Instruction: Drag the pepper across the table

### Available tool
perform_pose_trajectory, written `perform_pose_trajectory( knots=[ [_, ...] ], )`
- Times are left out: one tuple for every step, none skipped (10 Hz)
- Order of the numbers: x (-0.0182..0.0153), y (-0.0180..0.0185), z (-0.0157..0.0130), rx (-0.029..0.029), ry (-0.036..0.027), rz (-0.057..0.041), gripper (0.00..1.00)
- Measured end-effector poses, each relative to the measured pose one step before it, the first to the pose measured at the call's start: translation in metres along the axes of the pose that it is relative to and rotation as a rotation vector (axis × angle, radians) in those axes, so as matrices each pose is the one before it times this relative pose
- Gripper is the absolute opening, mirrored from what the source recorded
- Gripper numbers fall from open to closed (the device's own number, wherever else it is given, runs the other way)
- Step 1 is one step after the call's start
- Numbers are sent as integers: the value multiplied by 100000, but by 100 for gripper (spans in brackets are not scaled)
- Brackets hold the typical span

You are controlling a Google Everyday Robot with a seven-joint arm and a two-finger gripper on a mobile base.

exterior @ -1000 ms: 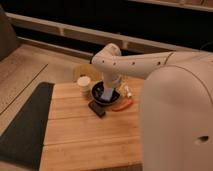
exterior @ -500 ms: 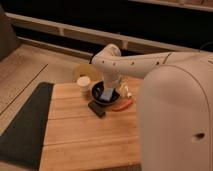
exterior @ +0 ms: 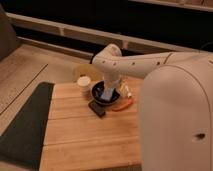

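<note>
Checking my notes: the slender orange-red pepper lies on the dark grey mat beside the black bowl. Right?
No. The camera view shows the slender orange-red pepper on the light wooden table, beside the black bowl, over which the gripper hangs.

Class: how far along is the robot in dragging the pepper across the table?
Done: nothing visibly; the slender orange-red pepper lies by the black bowl near the far edge of the light wooden table. In hand: the gripper hangs over the bowl, beside the pepper; contact is unclear. Left: the whole drag across the planks.
</note>
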Motion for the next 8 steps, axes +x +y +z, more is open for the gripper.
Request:
perform_pose_trajectory(
  knots=[
    [-50, 39, 42, -242, 108, 176, 65],
    [-79, 79, 46, -508, 324, 180, 65],
    [-768, 683, 17, -3843, 232, -522, 65],
    [-1380, 634, -295, -6246, -590, 781, 65],
    [-1233, -33, -543, -4127, -1414, 1383, 65],
    [-1479, -776, -844, -3528, -2312, 2700, 65],
    [-1392, -1498, -1119, -2141, -2709, 3313, 65],
    [-1054, -1787, -1030, -891, -2541, 3738, 65]
  ],
)
